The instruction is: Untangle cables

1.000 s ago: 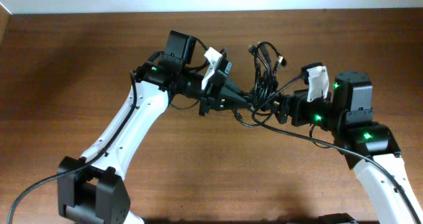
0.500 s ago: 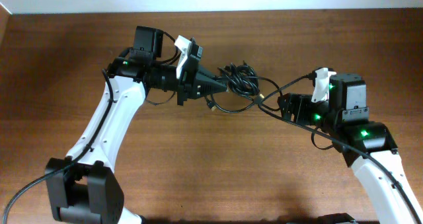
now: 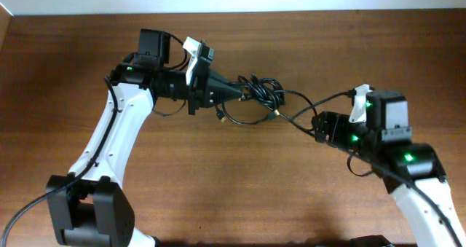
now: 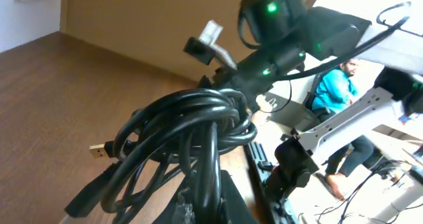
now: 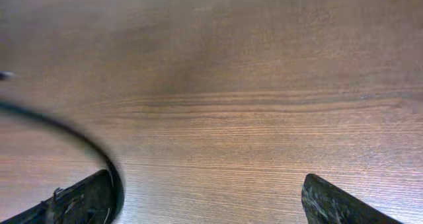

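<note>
A: Tool states at this moment?

B: Left gripper (image 3: 242, 94) was clenched on the cables (image 3: 263, 92). The knot sat bunched just ahead of its fingertips, lifted off the table (image 3: 218, 196). Its wrist view showed thick loops wound over one another directly in front of the fingers. Right gripper (image 3: 319, 124) was released, jaws wide, holding nothing.

A: Anything near the right one?

B: A trailing strand (image 5: 66, 128) curved in ahead of it and ended against the inner side of one finger. It was touching, not pinched.

A: How should the step be done well?

B: My judgement: the right gripper should close on that single strand, not on the bunch, and close to where it leaves the knot. The pull should run straight away from the left fingertips, slow, while the left kept its clamp steady. Taking two strands at once would likely tighten the knot. A plug end could also snag in a loop.

A: Change against a second earlier?

B: Then both tools sat close, one on either side of the knot, with loops spread above them. The left arm had since drawn back toward its own side, carrying the bunch. The right had backed off, and the strand lay stretched between them.
</note>
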Tool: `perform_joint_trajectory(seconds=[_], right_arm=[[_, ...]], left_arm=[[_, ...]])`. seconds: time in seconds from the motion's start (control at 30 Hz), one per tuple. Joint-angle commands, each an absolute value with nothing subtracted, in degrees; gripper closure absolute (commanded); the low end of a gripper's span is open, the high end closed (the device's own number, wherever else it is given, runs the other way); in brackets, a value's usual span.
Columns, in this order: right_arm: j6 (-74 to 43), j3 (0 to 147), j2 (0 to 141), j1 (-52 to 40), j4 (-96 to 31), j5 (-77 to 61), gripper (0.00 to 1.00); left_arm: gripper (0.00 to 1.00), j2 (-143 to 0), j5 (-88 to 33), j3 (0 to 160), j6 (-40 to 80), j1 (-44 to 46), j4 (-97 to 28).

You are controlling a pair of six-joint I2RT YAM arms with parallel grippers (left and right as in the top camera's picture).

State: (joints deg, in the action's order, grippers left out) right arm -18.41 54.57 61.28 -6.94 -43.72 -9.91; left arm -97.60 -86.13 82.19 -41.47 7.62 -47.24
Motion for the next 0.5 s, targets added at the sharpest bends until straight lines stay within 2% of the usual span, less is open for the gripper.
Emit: perform_joint_trajectory(seconds=[0.0, 0.1, 0.2, 0.3, 0.43, 0.47], right_arm=[[-15.8, 54.5, 54.6, -6.2, -44.1, -13.5, 0.1], [-3.9, 54.5, 47.4, -6.3, -44.4, -25.8, 0.09], [1.0, 54.5, 44.4, -6.3, -47.4, -26.3, 0.07], [1.7, 54.5, 44.7, -6.3, -50.7, -23.3, 0.08], [1.4, 54.5, 44.8, -6.3, -50.6, -20.3, 0.08], [1.0, 54.5, 44.8, -6.3, -50.7, -20.3, 0.08]], left_arm=[[1.0, -96.0, -90.1, 83.0, -41.6, 8.0, -49.4], [1.0, -96.0, -90.1, 83.0, -44.9, 13.6, -49.6], [1.0, -96.0, -90.1, 83.0, -45.3, 18.1, -49.6], [1.0, -95.9, -90.1, 83.0, -44.2, 21.3, -49.8], [1.0, -95.6, -90.0, 83.0, -44.2, 21.2, -50.4], [1.0, -95.6, -83.6, 83.0, -44.2, 21.2, -50.2]])
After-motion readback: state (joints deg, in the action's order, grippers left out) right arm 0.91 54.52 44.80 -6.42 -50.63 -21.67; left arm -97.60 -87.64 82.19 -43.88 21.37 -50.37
